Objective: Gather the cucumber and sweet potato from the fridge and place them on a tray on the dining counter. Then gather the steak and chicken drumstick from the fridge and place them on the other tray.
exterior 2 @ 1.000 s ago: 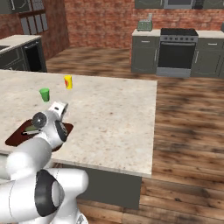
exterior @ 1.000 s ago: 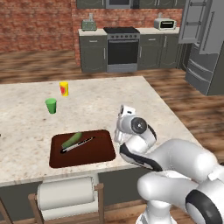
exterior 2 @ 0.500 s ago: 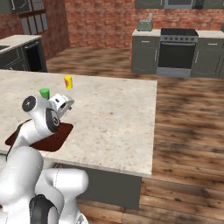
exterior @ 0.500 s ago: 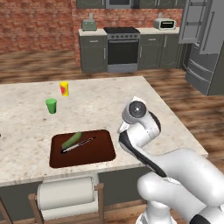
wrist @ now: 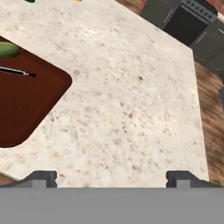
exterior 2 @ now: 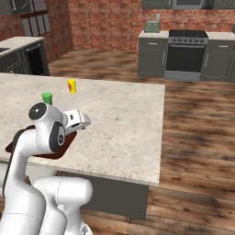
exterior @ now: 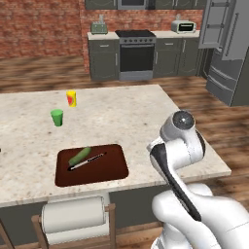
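A green cucumber (exterior: pixel 79 156) lies on a dark brown tray (exterior: pixel 108 169) near the front edge of the dining counter (exterior: pixel 121 116), next to a thin dark-handled utensil (exterior: pixel 90 161). My gripper (wrist: pixel 111 178) hovers open and empty over bare counter, to the right of the tray (wrist: pixel 30 96). The cucumber (wrist: pixel 6 49) sits at the left edge of the hand view. In the right base view the hand (exterior 2: pixel 75 120) points out over the counter, past the tray (exterior 2: pixel 69 139). The fridge (exterior: pixel 228 48) stands far right with a door open; its inside is hidden.
A green cup (exterior: pixel 57 117) and a yellow-red can (exterior: pixel 71 98) stand on the counter behind the tray. A wooden chair with a white padded back stands at the counter's front edge. A stove (exterior: pixel 137 56) and dark cabinets line the back wall. Wooden floor lies to the right.
The arm has risen and swung right, away from the tray. The hand now points across the bare counter. The cucumber and tray have stayed put.
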Tool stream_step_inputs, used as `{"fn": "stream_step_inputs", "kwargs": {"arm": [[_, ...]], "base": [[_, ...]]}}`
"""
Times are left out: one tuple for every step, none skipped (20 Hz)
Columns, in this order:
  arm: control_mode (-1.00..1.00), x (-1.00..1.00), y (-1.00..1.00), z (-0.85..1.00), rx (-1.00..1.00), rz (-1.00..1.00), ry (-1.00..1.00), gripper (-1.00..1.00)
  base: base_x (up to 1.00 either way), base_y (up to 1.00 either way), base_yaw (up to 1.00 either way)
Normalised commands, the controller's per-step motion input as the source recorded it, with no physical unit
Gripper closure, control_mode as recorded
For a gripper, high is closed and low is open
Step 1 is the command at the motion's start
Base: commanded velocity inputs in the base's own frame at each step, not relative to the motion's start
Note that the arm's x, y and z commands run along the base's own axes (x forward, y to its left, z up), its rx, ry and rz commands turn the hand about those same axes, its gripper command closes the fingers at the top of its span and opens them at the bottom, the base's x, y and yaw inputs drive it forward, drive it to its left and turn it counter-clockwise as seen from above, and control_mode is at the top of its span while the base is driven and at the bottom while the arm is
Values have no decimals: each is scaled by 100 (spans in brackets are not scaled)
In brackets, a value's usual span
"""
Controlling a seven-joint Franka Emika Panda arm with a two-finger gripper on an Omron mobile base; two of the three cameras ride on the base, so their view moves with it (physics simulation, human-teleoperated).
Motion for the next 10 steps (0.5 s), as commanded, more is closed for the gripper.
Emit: {"fn": "stream_step_inputs", "kwargs": {"arm": [[-100, -54, -38, 0, 35, -3, 0, -100], [-100, -50, -34, 0, 34, -4, 0, -100], [-100, -55, -30, 0, 32, -5, 0, -100], [-100, -59, -26, 0, 31, -4, 2, -100], [-100, -65, -31, 0, 31, -6, 3, -100], [-100, -67, -35, 0, 33, -6, 4, -100], [-100, -69, -35, 0, 31, -6, 1, -100], [-100, -54, -24, 0, 28, -12, 3, -100], [-100, -40, -9, 0, 19, -16, 4, -100], [-100, -31, 0, 0, 12, -19, 0, -100]], "base": [[0, 0, 0], [0, 0, 0], [0, 0, 0], [0, 0, 0], [0, 0, 0], [0, 0, 0], [0, 0, 0], [0, 0, 0], [0, 0, 0], [0, 0, 0]]}}
